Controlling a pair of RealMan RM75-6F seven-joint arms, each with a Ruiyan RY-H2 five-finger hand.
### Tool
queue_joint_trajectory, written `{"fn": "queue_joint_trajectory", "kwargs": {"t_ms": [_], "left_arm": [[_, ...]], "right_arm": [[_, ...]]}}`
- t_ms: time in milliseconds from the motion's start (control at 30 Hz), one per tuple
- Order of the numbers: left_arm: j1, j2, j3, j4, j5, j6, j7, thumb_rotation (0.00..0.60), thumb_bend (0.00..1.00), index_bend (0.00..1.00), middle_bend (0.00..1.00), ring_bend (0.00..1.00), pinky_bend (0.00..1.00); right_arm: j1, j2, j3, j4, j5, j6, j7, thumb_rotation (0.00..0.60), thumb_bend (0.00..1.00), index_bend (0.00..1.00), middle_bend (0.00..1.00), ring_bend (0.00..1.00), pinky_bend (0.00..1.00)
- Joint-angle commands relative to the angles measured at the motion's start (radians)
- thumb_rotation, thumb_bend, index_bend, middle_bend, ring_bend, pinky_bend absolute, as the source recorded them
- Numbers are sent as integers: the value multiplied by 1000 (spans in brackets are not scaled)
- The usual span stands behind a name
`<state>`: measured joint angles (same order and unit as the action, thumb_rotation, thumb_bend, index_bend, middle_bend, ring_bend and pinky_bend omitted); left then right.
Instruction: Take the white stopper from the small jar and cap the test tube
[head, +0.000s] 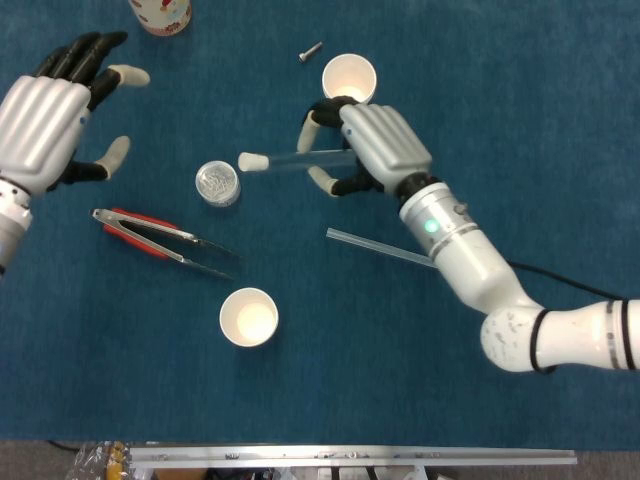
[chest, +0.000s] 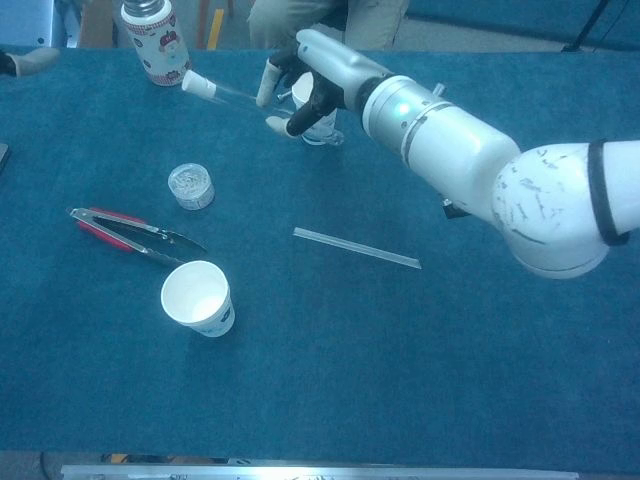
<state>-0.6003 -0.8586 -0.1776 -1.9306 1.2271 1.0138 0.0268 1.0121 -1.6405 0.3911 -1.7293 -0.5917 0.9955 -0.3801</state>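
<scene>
Blue cloth covers the worktop (head: 560, 120), where the right hand (head: 372, 148) grips a clear glass test tube (head: 305, 158) level above it, a white stopper (head: 252, 162) seated in its end. Just beside that end sits the small round jar (head: 217, 183). Well apart at the edge, the left hand (head: 45, 120) hovers, fingers spread, holding nothing.

Chest view. The right hand (chest: 305, 85) held the test tube (chest: 240, 95) above the table (chest: 420, 380), the white stopper (chest: 197, 85) seated in its far end. The small jar (chest: 190, 186), tongs (chest: 135, 232), a paper cup (chest: 198, 298) and a clear rod (chest: 357, 248) lay apart.
</scene>
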Motion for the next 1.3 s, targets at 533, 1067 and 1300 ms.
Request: {"fn": "queue_joint_trajectory", "kwargs": {"t_ms": [533, 1067, 1300], "left_arm": [[107, -22, 60, 58, 131, 119, -17, 600, 384, 227, 46, 0, 21], [136, -9, 68, 43, 178, 137, -59, 600, 384, 221, 46, 0, 21], [145, -9, 74, 36, 201, 142, -71, 600, 384, 220, 46, 0, 21]], "right_arm": [[-42, 67, -161, -9, 30, 3, -76, 600, 355, 608, 338, 220, 437], [81, -92, -158, 142, 180, 5, -249, 600, 355, 607, 330, 225, 436], [111, -140, -172, 195, 226, 13, -317, 600, 355, 608, 318, 210, 420]]}}
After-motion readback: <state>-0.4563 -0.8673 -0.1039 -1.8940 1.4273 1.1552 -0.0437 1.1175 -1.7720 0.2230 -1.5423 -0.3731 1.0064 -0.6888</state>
